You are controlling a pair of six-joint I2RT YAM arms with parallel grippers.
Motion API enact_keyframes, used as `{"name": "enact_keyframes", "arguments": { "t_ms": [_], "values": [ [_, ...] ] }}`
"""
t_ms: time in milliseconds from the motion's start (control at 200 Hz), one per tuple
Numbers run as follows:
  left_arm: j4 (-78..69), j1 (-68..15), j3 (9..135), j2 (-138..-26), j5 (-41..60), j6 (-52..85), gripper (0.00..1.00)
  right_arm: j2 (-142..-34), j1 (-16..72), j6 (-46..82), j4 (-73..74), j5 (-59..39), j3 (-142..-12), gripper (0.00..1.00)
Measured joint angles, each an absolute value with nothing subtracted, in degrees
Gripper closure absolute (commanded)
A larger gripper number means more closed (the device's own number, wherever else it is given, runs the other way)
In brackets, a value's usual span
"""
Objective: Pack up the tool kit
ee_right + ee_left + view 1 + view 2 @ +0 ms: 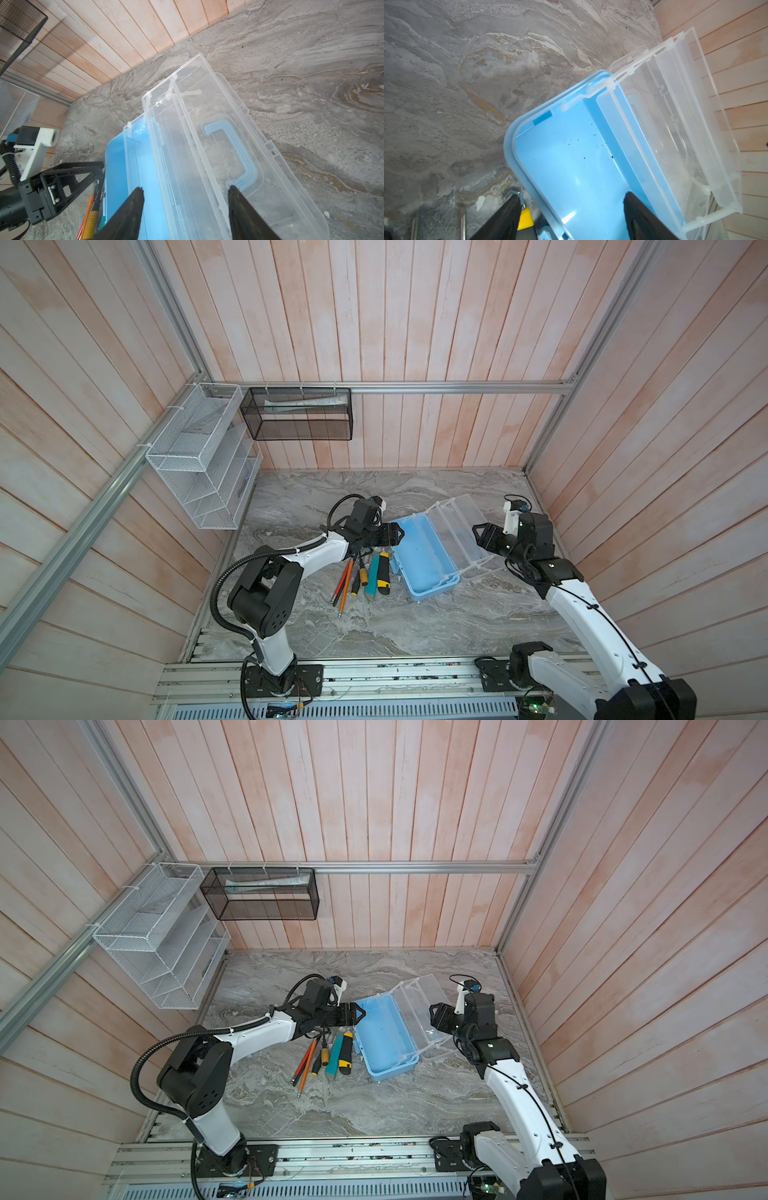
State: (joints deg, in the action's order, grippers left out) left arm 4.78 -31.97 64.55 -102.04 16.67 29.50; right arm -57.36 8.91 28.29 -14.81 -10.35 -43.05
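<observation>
We see the rectangular light-blue plastic tool kit [419, 564] open on the grey marbled tabletop [415, 626]. The left gripper [400, 533] holds its fingers apart astride the rim, the right gripper [478, 531] holds its apart over the clear lid [461, 522], and there is room in front.

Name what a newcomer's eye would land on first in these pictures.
The tool kit, a light-blue case lying open mid-table with its clear lid thrown back, grabs the eye first. Next comes the bundle of hand tools on the marble tabletop, just left of it in both top views. The left end effector and right end effector, both open, flank the case.
</observation>
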Motion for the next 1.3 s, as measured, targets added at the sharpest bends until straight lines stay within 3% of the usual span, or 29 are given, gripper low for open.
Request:
{"name": "enact_keyframes", "arguments": {
  "t_ms": [530, 785, 1040, 1180, 1300],
  "values": [
    [5.0, -30.1, 79.1, -112.1, 21.4, 29.2, 0.2, -60.7, 11.9, 28.4, -12.8, -10.3, -44.2, 0.37],
    [8.3, -26.6, 69.2, -102.8, 14.9, 26.0, 0.22, -60.8, 15.6, 28.3, -13.4, -9.2, -44.8, 0.41],
    [15.7, -26.2, 57.0, -86.4, 1.7, 24.9, 0.39, -63.3, 22.9, 28.3, -13.0, -6.1, -46.9, 0.45],
    [19.1, -26.2, 53.1, -84.9, -2.3, 25.4, 0.57, -65.7, 24.4, 28.4, -12.6, -5.6, -46.9, 0.45],
    [21.0, -26.3, 50.5, -84.9, -4.0, 25.9, 0.67, -66.3, 25.4, 28.5, -11.9, -5.4, -46.9, 0.46]
  ]
}}
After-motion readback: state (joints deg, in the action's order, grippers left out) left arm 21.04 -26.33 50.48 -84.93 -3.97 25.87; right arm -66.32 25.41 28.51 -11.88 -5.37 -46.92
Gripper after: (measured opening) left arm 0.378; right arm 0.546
